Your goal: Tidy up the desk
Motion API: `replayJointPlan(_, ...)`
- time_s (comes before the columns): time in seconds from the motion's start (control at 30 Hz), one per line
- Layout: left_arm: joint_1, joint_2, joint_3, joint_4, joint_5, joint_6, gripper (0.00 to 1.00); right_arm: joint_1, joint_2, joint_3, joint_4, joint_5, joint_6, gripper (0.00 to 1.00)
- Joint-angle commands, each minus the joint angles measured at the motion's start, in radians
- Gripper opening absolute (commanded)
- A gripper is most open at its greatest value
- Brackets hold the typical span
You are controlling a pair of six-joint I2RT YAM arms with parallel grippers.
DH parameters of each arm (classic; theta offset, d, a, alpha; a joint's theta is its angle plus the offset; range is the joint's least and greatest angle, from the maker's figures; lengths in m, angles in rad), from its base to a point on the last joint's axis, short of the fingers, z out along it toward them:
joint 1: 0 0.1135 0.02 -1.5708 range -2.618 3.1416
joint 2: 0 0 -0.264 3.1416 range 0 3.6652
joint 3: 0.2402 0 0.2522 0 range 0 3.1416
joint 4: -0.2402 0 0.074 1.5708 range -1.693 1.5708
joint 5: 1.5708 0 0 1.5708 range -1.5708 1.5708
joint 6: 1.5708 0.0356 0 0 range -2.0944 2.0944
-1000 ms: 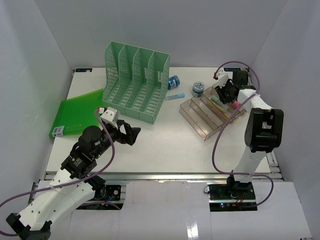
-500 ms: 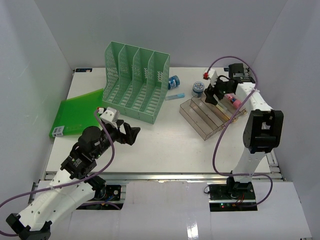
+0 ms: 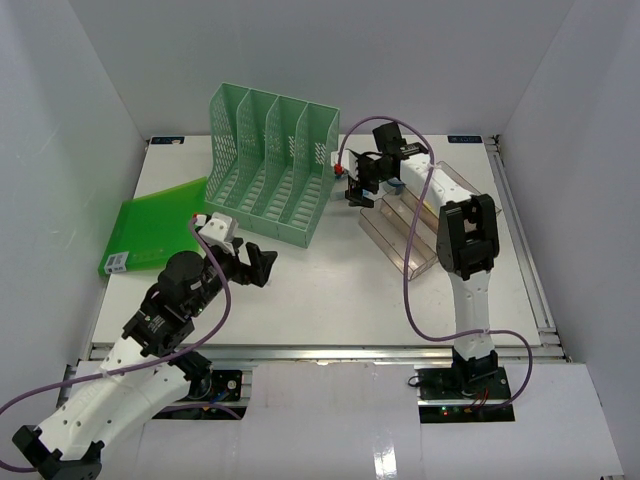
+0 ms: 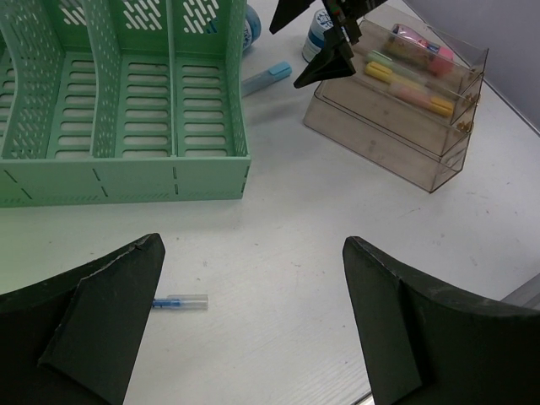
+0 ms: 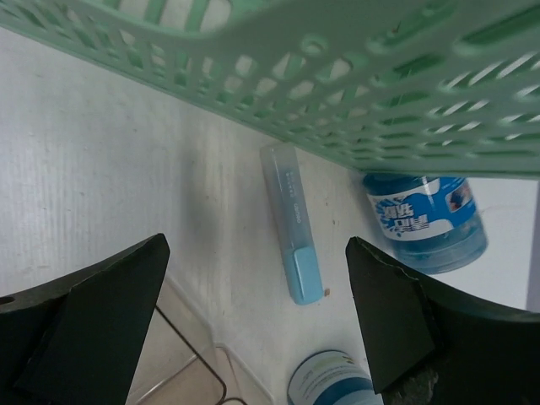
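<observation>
Right gripper (image 5: 257, 245) spread wide, empty, over blue highlighter (image 5: 293, 228), far centre of desk (image 3: 330, 290). My worry: descent clips green file rack (image 5: 337, 76) or nudges blue bottle (image 5: 430, 221), rolling highlighter. Left gripper (image 4: 253, 245) open too.

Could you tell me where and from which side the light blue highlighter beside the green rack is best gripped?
Grip the highlighter across the middle of its barrel, from straight above, pinching its long sides. It lies flat on the desk, slim and straight, with the rack and a bottle close by, so above looks clearest.
</observation>
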Motion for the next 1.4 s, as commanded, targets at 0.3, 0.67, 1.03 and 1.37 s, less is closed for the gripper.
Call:
replayJointPlan(0.3,0.016,0.033,0.010,-0.005,-0.034,0.015,0.98,-0.024,0.212,0.193,0.146,0.060,0.142,0.88)
replayJointPlan(0.67,0.023,0.046,0.010,-0.005,-0.038,0.015,0.98,-0.048,0.275,0.203,0.130,0.010,0.095,0.85)
replayJointPlan(1.03,0.026,0.050,0.009,-0.006,-0.043,0.013,0.98,-0.052,0.323,0.214,0.110,0.028,0.047,0.76)
replayJointPlan(1.37,0.026,0.055,0.009,-0.005,-0.046,0.009,0.98,-0.060,0.337,0.230,0.005,-0.039,-0.020,0.50)
